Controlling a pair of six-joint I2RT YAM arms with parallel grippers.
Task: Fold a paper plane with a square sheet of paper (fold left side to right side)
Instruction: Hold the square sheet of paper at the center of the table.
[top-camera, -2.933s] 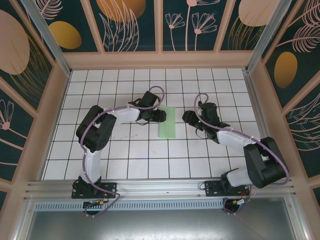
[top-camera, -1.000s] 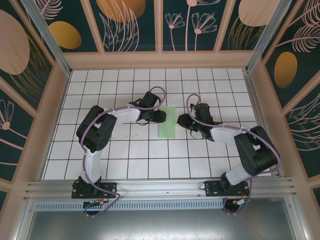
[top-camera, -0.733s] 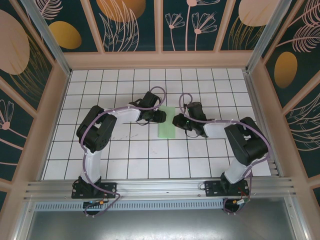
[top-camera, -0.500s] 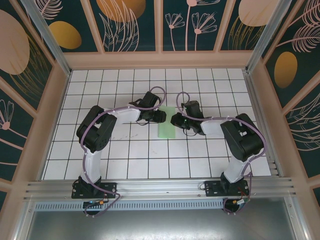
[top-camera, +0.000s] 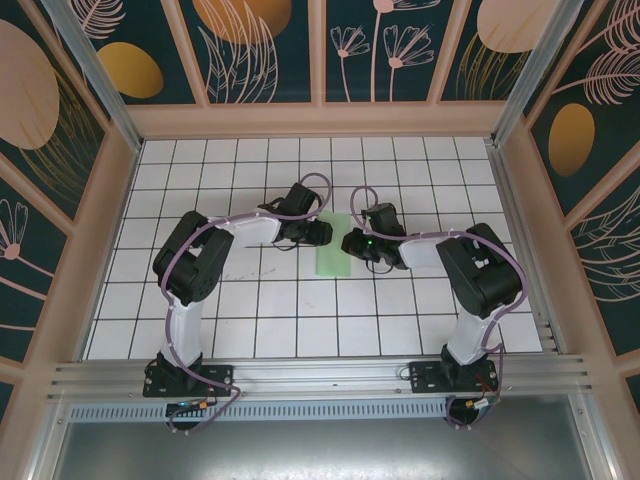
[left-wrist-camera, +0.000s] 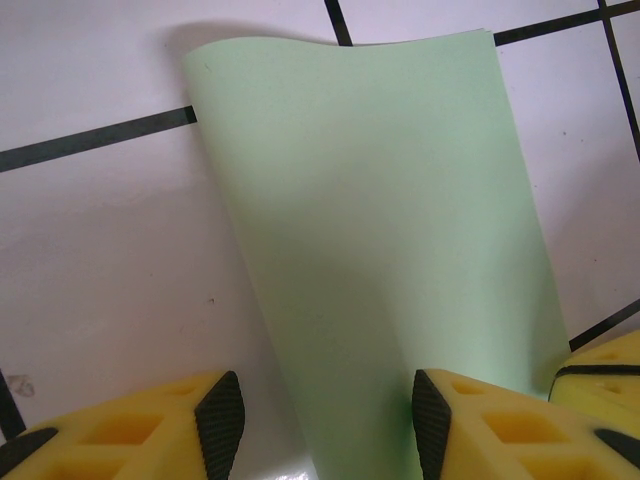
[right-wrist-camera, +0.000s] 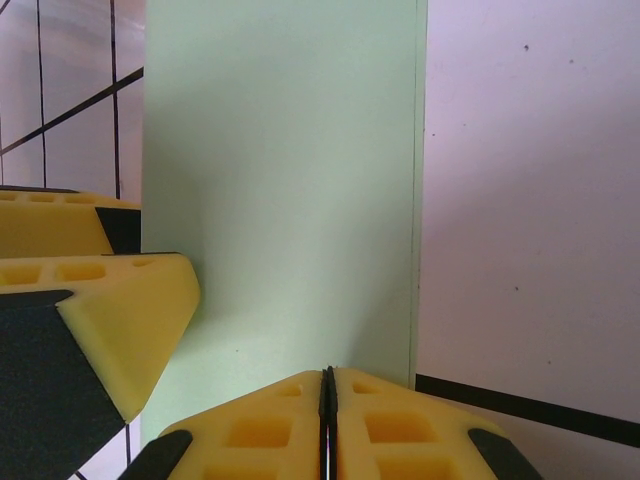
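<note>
Overhead too coarse—wrist views show right pincer (right-wrist-camera: 327, 385) clenched, seemingly atop the square sheet of paper (right-wrist-camera: 280, 180), left pincer (left-wrist-camera: 325, 425) released.

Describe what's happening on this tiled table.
A pale green sheet of paper lies as a narrow folded strip on the tiled table. The robot's left end effector stands open astride the paper's edge. The right end effector, shut, touches its tips to the paper close by.

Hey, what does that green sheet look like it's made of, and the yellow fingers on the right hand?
Green sheet: thin matte paper, which bows softly near one edge and shows no glare. Right hand's fingers: yellow, probably moulded or printed plastic, dull-surfaced with recessed square pockets.
</note>
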